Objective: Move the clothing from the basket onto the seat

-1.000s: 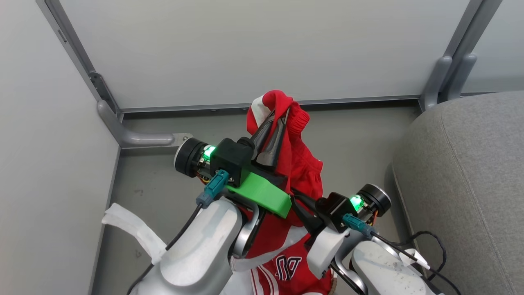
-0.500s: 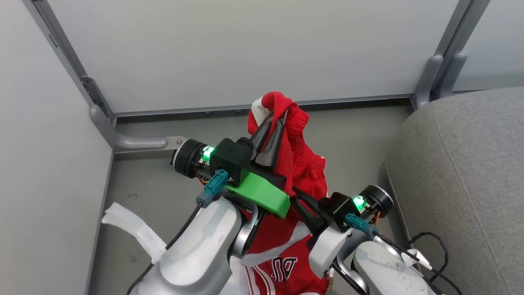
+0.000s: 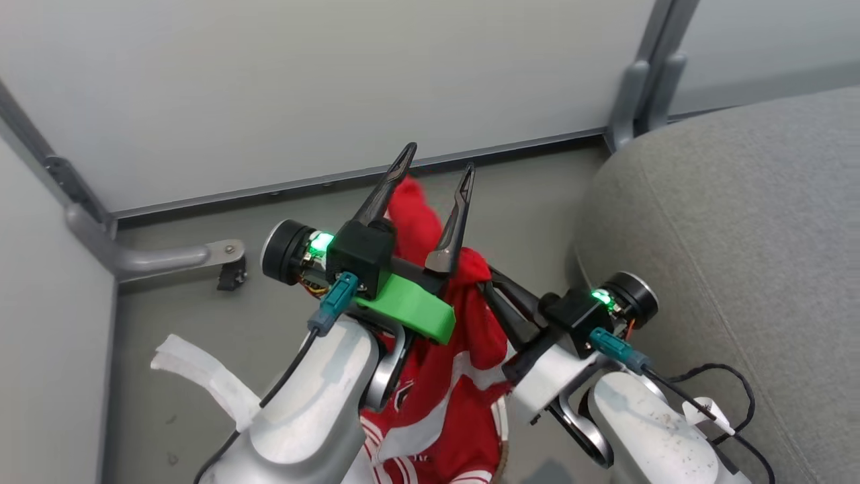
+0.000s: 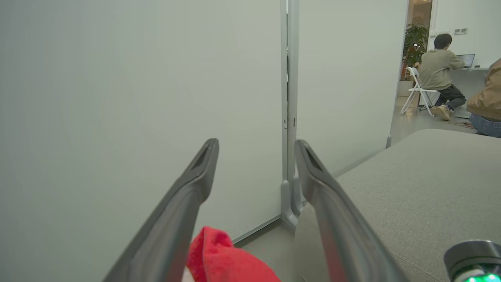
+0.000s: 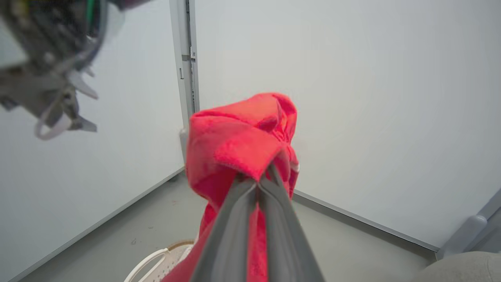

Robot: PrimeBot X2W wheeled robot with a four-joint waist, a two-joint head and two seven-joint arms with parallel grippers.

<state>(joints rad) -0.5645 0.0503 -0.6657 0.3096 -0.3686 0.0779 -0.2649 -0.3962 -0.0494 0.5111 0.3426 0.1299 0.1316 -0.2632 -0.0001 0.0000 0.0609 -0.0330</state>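
Basket sits low on the floor, beneath the arms, with its brown rim and white perforated wall visible in the right wrist view. A white fabric strip hangs from the left forearm.

Clothing hangs in a red bunch between the two arms, lifted above the basket, white stripes at its lower end. It is not on the seat.

Right end effector is clenched on the clothing, fingers pressed together, fabric folded over the tips.

Left end effector is released, fingers spread wide. A red fold sits low between them, not pinched.

Seat rises at the right, grey, close beside the right arm.

Beyond are pale wall panels meeting at a corner post. Far off in the left wrist view, a person sits on a white chair.
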